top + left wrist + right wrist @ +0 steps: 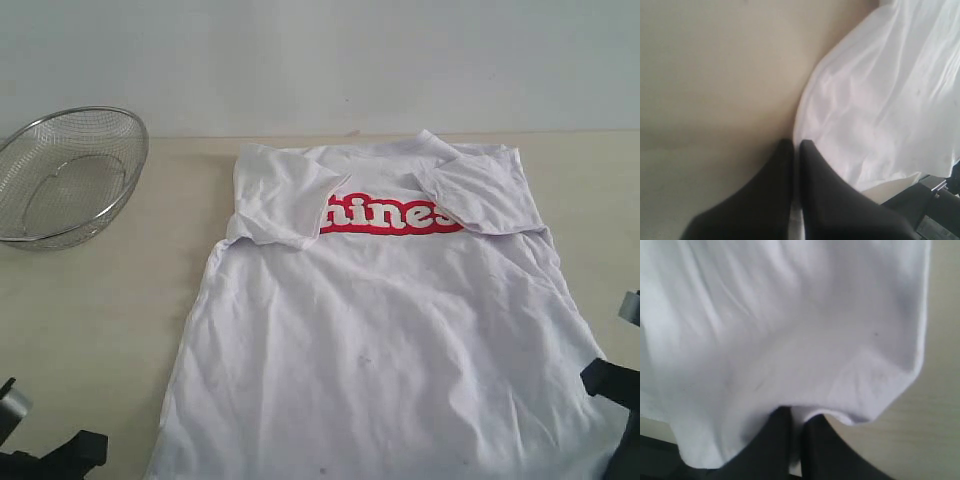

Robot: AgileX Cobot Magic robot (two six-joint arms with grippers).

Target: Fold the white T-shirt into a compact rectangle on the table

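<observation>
white T-shirt [390,330] flat on tabletop [110,300], collar toward far edge, hem at near edge, long axis near-to-far, sleeves tucked in | left gripper [796,145] pinched onto near-left hem corner | right gripper [796,412] clamped on near-right hem | cloth runs away from both, equally near | soft wrinkled cotton, red lettered band; matte beige surface

The white T-shirt [380,340] runs off frame below, folded sleeves [285,195] covering both ends of its lettering [390,215]

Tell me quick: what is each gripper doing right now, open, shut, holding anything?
Left gripper: shut on the white T-shirt, at its edge.
Right gripper: shut on the white T-shirt, at its edge.
</observation>
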